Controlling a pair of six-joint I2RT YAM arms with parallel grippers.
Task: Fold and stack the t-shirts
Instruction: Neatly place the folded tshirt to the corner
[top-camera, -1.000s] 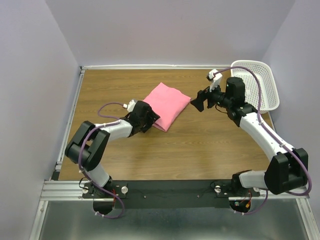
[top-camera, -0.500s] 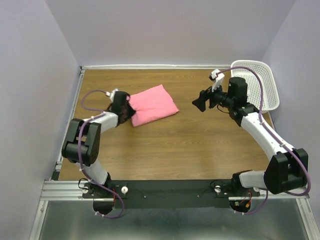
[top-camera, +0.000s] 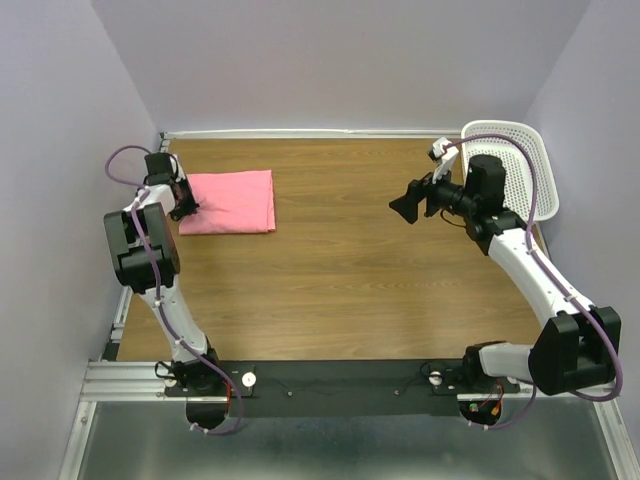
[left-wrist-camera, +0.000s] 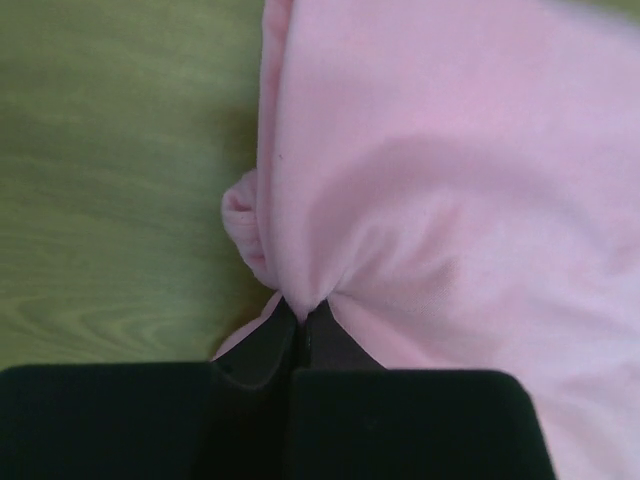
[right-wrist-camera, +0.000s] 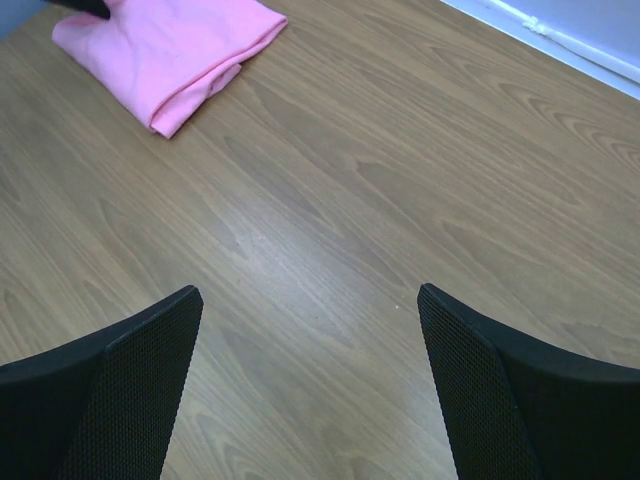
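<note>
A folded salmon-pink t-shirt (top-camera: 232, 201) lies flat at the table's far left corner. My left gripper (top-camera: 186, 207) is at its left edge, shut on a pinch of the cloth. In the left wrist view the pink t-shirt (left-wrist-camera: 450, 180) bunches into the closed left gripper (left-wrist-camera: 301, 318). My right gripper (top-camera: 405, 205) hovers over the right half of the table, well apart from the shirt, open and holding nothing. The right wrist view shows its two fingers (right-wrist-camera: 140, 350) spread over bare wood, with the folded t-shirt (right-wrist-camera: 170, 50) far off at the upper left.
A white perforated basket (top-camera: 520, 170) stands at the far right edge, behind the right arm. A white rail (top-camera: 300, 133) runs along the back of the wooden table (top-camera: 340, 290), and another along its left side. Walls close in on three sides.
The left gripper has shut on the t-shirt's edge and dragged it from the table's middle to the far left corner. The right gripper has stayed open, shifting only slightly.
</note>
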